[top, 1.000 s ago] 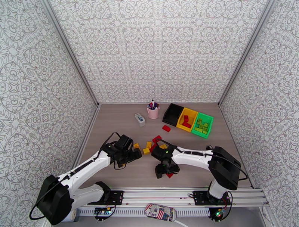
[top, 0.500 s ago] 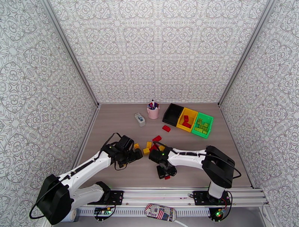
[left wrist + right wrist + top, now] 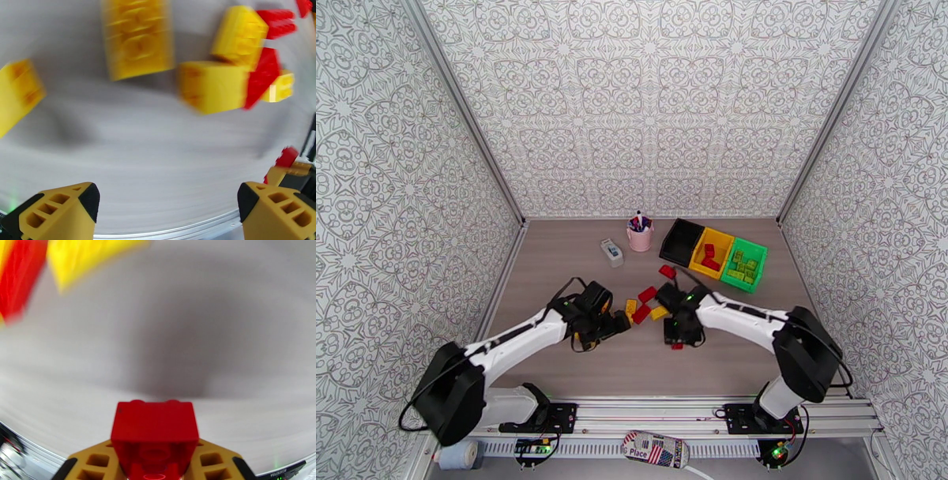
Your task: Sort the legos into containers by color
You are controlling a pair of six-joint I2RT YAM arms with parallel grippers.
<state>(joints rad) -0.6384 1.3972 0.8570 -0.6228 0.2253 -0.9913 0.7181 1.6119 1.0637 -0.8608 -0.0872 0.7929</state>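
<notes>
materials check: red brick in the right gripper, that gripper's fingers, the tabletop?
Red brick: hard plastic, fairly glossy, judging by the moulded studs and the sheen on its face.
Fingers: mustard plastic, matte, with lattice cut-outs; possibly 3D-printed.
Tabletop: grey-brown wood-grain look, matte; could be laminate or real wood, can't tell.

Bins (image 3: 679,243) x3. Cup (image 3: 640,236) x1. White box (image 3: 611,253) x1. Red legos (image 3: 709,257): x2 in yel bin (image 3: 720,234), x1 in R hand (image 3: 155,453).
</notes>
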